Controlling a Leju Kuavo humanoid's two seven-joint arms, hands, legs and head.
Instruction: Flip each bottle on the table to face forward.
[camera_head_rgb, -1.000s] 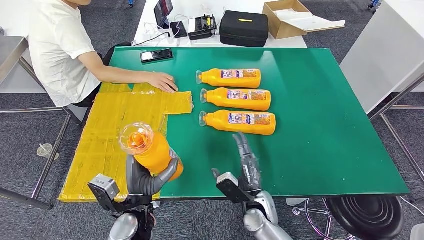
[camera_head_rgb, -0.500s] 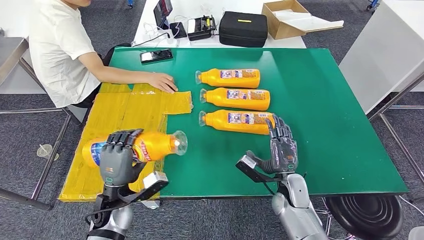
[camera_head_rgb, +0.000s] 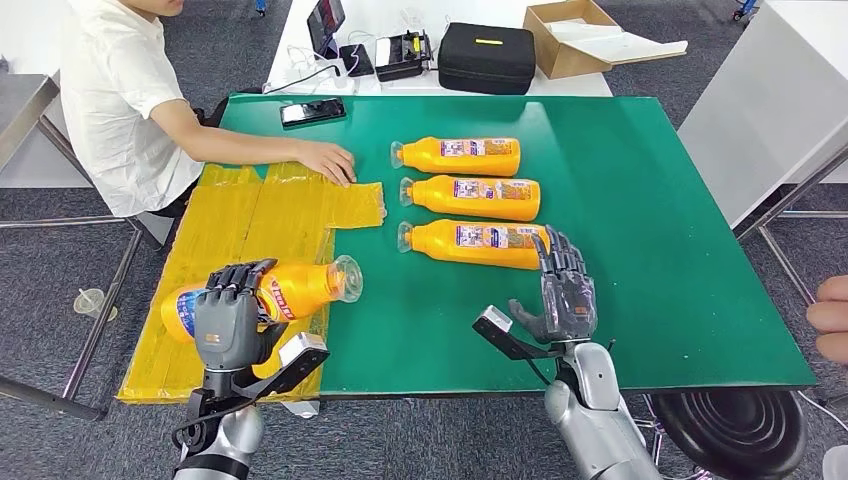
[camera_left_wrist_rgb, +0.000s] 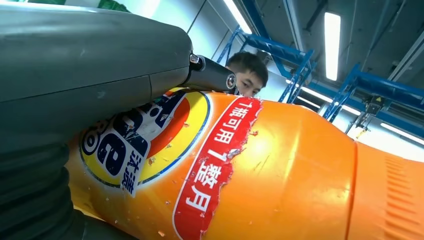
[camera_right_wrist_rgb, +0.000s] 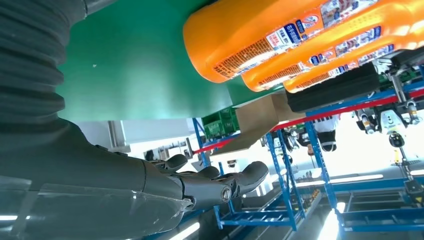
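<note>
Lowered toward the table's near-left corner, held bottle (camera_head_rgb: 270, 293) lies in left hand (camera_head_rgb: 228, 318) fingers; right hand (camera_head_rgb: 562, 292) fingers spread, empty

Bright, even overhead light; wrist views glary, close-ups soft

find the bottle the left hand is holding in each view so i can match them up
Head view: the held bottle lies sideways at lower left over the yellow mat, cap toward the green table, in the left hand.
Left wrist view: it spans most of the picture, red label strip showing.
Right wrist view: not in it.
Shared landmark: the seated person, also in the left wrist view.
</note>
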